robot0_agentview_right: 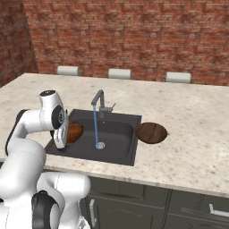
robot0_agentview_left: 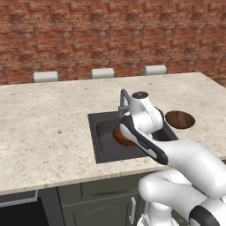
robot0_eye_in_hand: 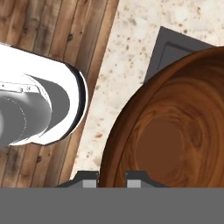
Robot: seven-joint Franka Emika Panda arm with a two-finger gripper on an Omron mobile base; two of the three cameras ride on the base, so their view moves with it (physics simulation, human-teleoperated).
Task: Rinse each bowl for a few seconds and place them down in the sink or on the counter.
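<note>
Over the sink's (robot0_agentview_right: 127,134) left side, the gripper (robot0_eye_in_hand: 112,178) is clamping the rim of one bowl (robot0_agentview_right: 74,132), holding it tilted above the basin, well apart from the water stream (robot0_agentview_right: 95,127) running from the faucet (robot0_agentview_right: 99,102) onto the drain (robot0_agentview_right: 100,145). Just right of the sink, the second bowl (robot0_agentview_right: 151,132) is sitting on the counter (robot0_agentview_right: 192,129).

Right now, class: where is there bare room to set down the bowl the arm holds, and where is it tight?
Free: broad counter left of the sink, and the basin floor around the drain. Crowded: the right rim, where the second bowl sits, and the back edge by the faucet.
</note>
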